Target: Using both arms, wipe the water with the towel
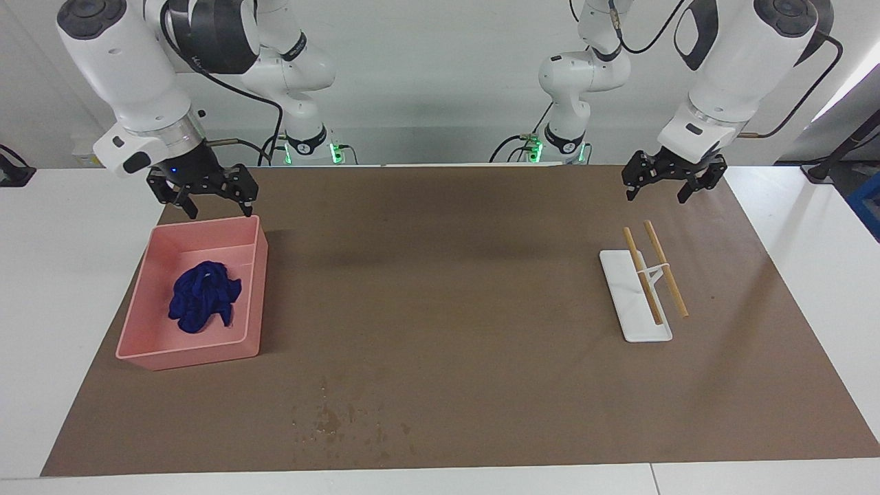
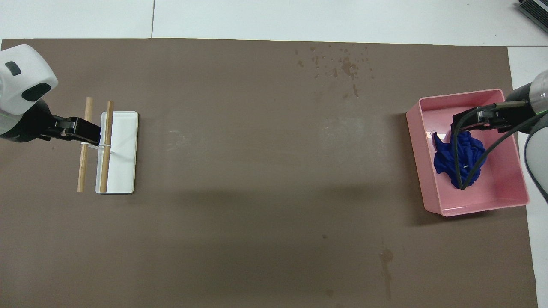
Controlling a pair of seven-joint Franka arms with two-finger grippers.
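Note:
The blue towel lies crumpled in the pink tray toward the right arm's end of the table; it also shows in the overhead view, partly crossed by a cable. The water is a patch of dark speckles on the brown mat, farther from the robots than the tray, and shows in the overhead view too. My right gripper hangs open and empty over the tray. My left gripper hangs open and empty over the mat, by the rack.
A white rack with two wooden rods stands toward the left arm's end of the mat; it also shows in the overhead view. A faint dark stain marks the mat nearer the robots than the tray.

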